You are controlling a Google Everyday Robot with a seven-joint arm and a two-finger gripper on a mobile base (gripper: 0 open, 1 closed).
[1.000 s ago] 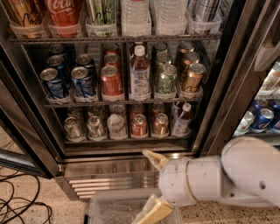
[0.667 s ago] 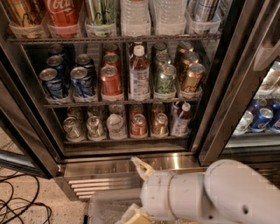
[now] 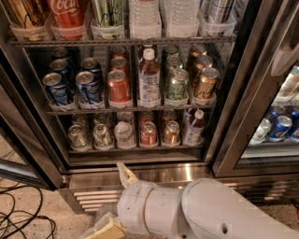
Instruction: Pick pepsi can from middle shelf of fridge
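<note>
Several blue pepsi cans (image 3: 57, 88) stand in two lanes at the left end of the middle shelf (image 3: 126, 110) of the fridge (image 3: 159, 175); a second front can (image 3: 88, 87) stands beside the first. Red cans (image 3: 118, 87), a bottle (image 3: 149, 80), green cans (image 3: 177, 85) and gold cans (image 3: 205, 85) fill the lanes to the right. My gripper (image 3: 108, 201) is low at the bottom, in front of the steel base, well below the pepsi cans. Its tan fingers (image 3: 125, 174) are spread apart and hold nothing.
The top shelf holds a red cola can (image 3: 68, 14) and water bottles (image 3: 143, 16). The bottom shelf holds small cans and a bottle (image 3: 193, 128). A dark door frame (image 3: 243, 93) stands at the right, with blue cans (image 3: 280, 127) behind it. Black cables (image 3: 23, 219) lie on the floor at the left.
My arm has swung to the left along the fridge's base, and the gripper now sits further left. The cans have not moved.
</note>
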